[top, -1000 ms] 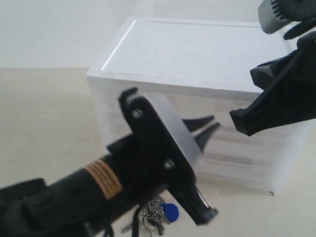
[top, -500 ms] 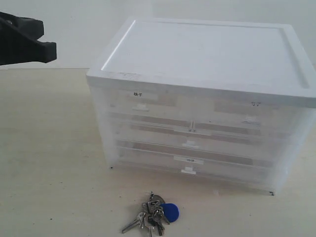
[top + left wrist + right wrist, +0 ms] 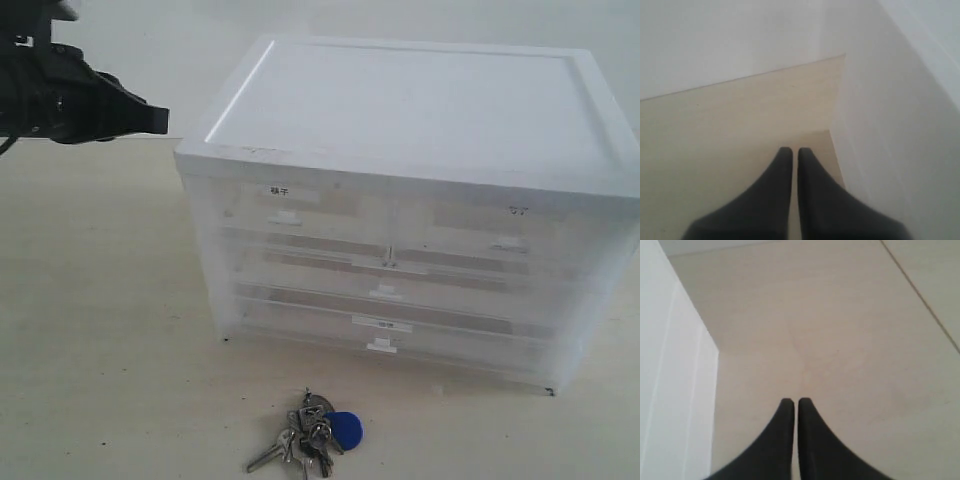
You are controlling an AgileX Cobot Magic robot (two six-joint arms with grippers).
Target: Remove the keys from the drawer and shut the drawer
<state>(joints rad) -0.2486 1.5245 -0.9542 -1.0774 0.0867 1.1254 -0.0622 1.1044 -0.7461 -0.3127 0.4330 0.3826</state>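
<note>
The keys (image 3: 312, 435), silver with a round blue fob, lie on the table in front of the cabinet, with no gripper near them. The drawer (image 3: 505, 238), top right with a faint grey label, sits flush with the cabinet front, as does its twin (image 3: 285, 208) with black characters. My left gripper (image 3: 152, 121) hovers at the far upper left, away from the cabinet, its jaws shut and empty (image 3: 791, 150). My right gripper (image 3: 793, 401) is out of the exterior view; its jaws are shut over bare table.
The white cabinet (image 3: 420, 110) fills the middle and right of the table, with two full-width drawers (image 3: 385, 280) below the top pair. Its side wall (image 3: 890, 125) shows beside my left gripper, and its other side (image 3: 670, 365) beside my right one.
Both arms, which hung in front of the cabinet a second ago, have pulled away. The left gripper now sits at the upper left, slightly further in than half a second ago. The keys have stayed put.
</note>
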